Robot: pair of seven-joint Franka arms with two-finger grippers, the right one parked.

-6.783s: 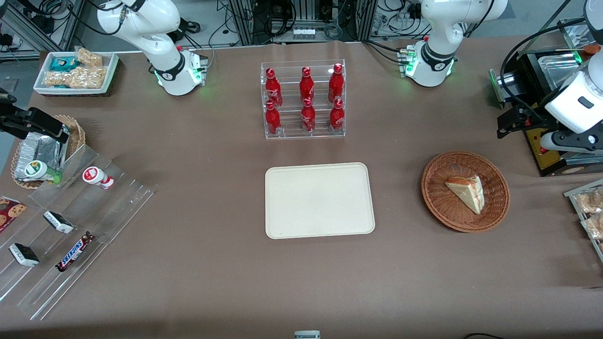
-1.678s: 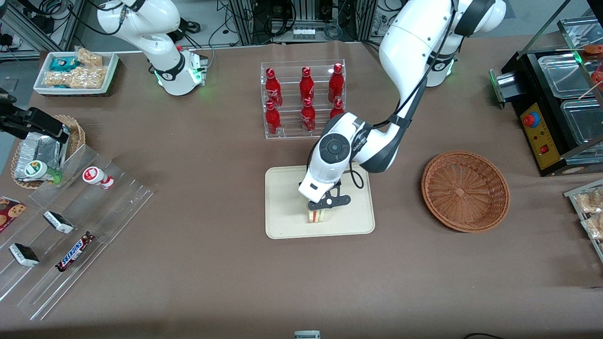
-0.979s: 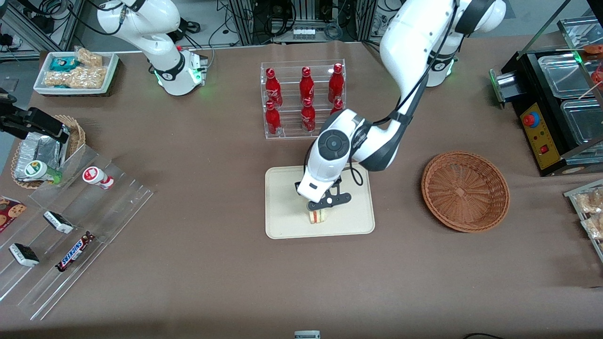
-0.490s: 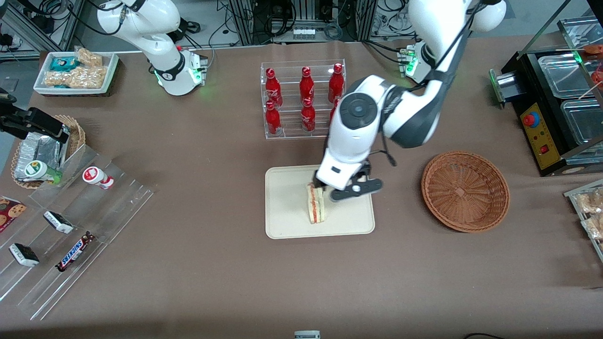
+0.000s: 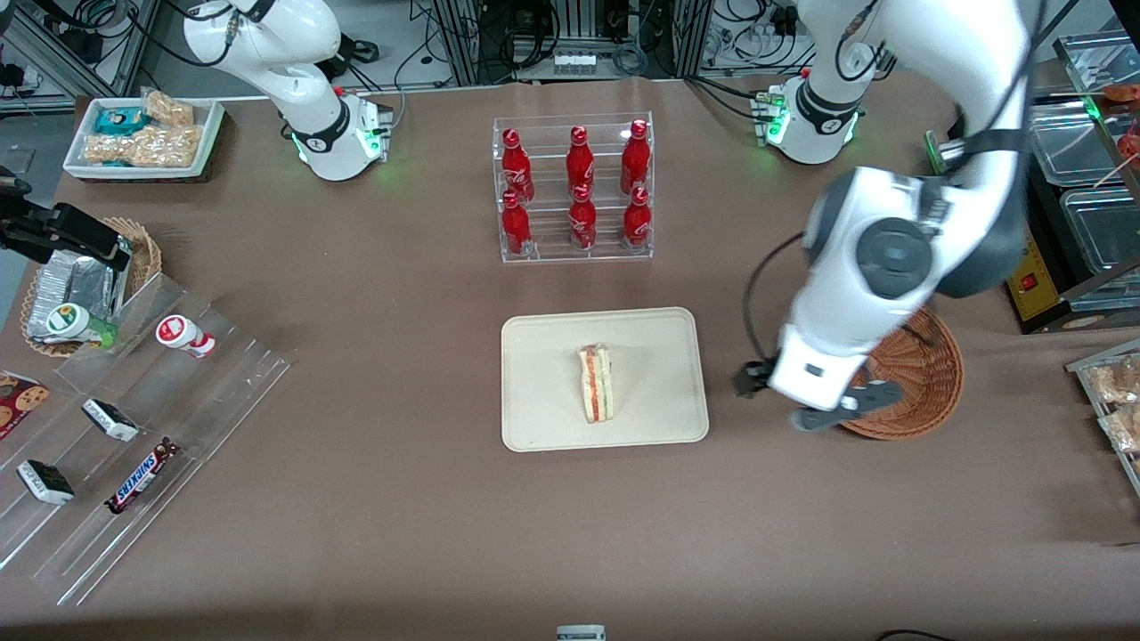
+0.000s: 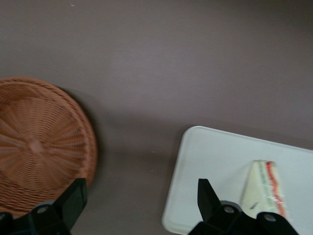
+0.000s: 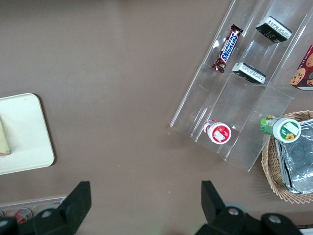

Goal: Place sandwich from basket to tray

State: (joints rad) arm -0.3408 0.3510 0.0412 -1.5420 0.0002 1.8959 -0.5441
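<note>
The sandwich (image 5: 596,384) (image 6: 265,191), a pale wedge with orange-red and green layers on its edge, stands on its side in the middle of the cream tray (image 5: 543,356) (image 6: 210,156). My left gripper (image 5: 809,402) (image 6: 142,200) is open and holds nothing. It hangs above the bare brown table between the tray and the round wicker basket (image 5: 926,374) (image 6: 39,147), at the basket's rim. The basket shows only bare weave, and my arm hides part of it in the front view.
A clear rack of red bottles (image 5: 574,189) stands farther from the front camera than the tray. Toward the parked arm's end lie clear sloped shelves with snack bars (image 5: 134,418), a small basket of foil packets (image 5: 80,285) and a white snack tray (image 5: 142,138). A black machine (image 5: 1060,178) stands at the working arm's end.
My gripper let go of the sandwich on the tray, opened, rose and swung away toward the basket. The sandwich stays standing where it was set down.
</note>
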